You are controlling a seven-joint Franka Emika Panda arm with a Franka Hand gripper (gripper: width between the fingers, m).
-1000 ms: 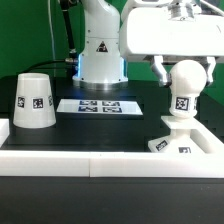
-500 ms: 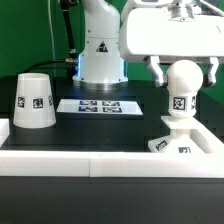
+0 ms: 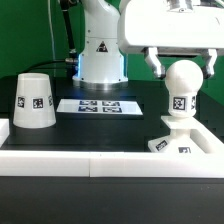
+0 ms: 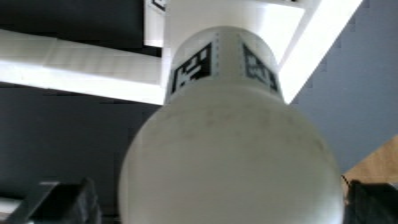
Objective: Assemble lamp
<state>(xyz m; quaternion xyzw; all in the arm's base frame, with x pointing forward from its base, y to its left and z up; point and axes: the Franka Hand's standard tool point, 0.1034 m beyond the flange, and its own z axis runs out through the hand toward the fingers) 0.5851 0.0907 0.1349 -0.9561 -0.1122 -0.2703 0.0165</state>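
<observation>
The round white bulb (image 3: 183, 88) stands upright on the flat base block (image 3: 181, 142) at the exterior view's right, tags facing the camera. My gripper (image 3: 183, 66) is open, its two fingers on either side of the bulb's top with a gap on each side. In the wrist view the bulb (image 4: 222, 140) fills the middle, and the dark fingers (image 4: 54, 202) show at the edges, apart from it. The tapered shade (image 3: 35, 101) stands mouth down at the exterior view's left.
The marker board (image 3: 100, 105) lies flat in front of the robot's base (image 3: 100, 55). A white wall (image 3: 90, 160) runs along the front of the table, with a side wall (image 3: 4, 130) at the exterior view's left.
My gripper has let go of the bulb: its fingers have spread and risen a little. The bulb stays upright on the base.
</observation>
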